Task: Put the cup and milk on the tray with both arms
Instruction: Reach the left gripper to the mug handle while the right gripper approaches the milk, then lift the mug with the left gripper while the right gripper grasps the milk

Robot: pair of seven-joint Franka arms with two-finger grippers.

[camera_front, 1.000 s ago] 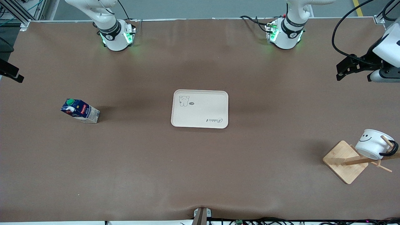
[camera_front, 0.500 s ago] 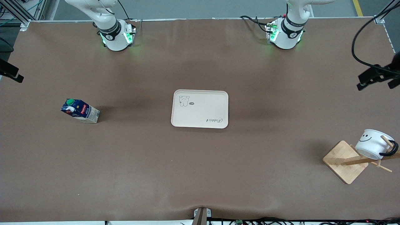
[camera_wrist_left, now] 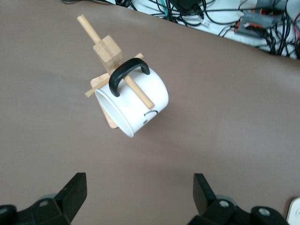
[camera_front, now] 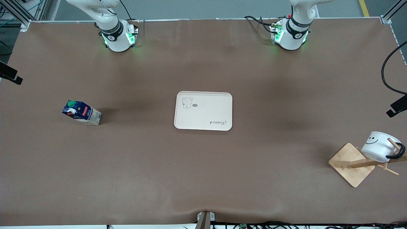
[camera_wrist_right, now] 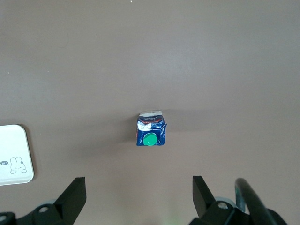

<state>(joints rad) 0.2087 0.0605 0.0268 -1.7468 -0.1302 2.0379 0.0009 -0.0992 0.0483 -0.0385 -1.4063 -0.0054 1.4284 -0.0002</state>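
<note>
The cup (camera_front: 378, 146) is a white mug with a smiley face. It hangs by its black handle on a peg of the wooden rack (camera_front: 351, 164) at the left arm's end of the table. In the left wrist view the cup (camera_wrist_left: 138, 105) lies ahead of my left gripper (camera_wrist_left: 139, 192), which is open, empty and apart from it. The milk (camera_front: 81, 113) stands on the table at the right arm's end. My right gripper (camera_wrist_right: 139, 192) is open and empty above the table, with the milk (camera_wrist_right: 150, 130) ahead of it. The tray (camera_front: 206, 111) lies empty mid-table.
The rack's post and pegs (camera_wrist_left: 108, 49) stick out around the cup's handle. Cables (camera_wrist_left: 225, 18) lie off the table edge near the rack. A corner of the tray (camera_wrist_right: 14, 150) shows in the right wrist view. Both arm bases (camera_front: 119, 36) stand along the table's edge.
The left arm's hand has swung down toward the cup's end of the table and mostly out of the front view. The milk, the cup and the tray have not moved.
</note>
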